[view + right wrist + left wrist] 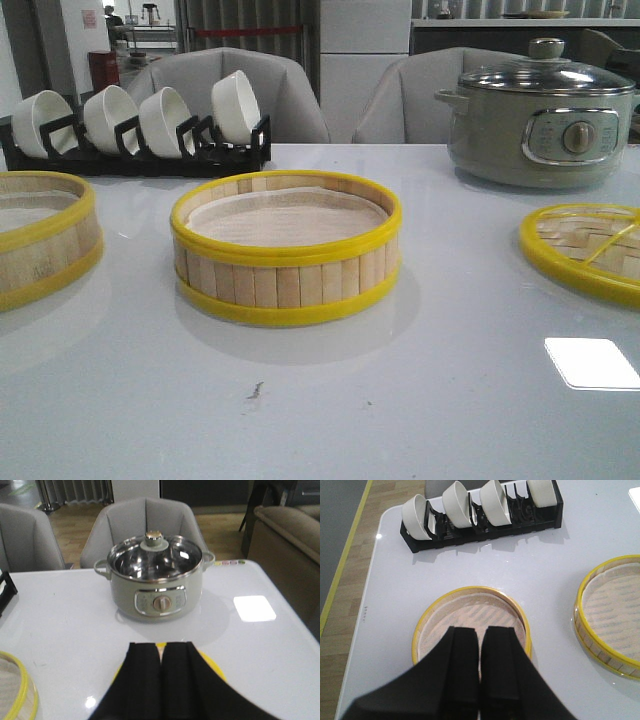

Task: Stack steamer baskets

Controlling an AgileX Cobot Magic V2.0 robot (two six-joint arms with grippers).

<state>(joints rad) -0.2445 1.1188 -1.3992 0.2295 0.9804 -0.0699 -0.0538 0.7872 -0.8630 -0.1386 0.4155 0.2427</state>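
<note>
Two steamer baskets stand on the white table. One steamer basket (285,280) is in the middle, with pale slat walls, yellow rims and a white liner. The other basket (40,250) is at the left edge, cut off by the frame. In the left wrist view my left gripper (481,630) hangs shut and empty above the left basket (470,607), with the middle basket (612,605) off to one side. My right gripper (161,646) is shut and empty above the yellow-rimmed lid (212,666). Neither gripper shows in the front view.
A woven lid with a yellow rim (590,250) lies at the right. A grey-green electric pot with a glass lid (540,125) stands at the back right. A black rack of white bowls (140,130) is at the back left. Chairs stand behind the table.
</note>
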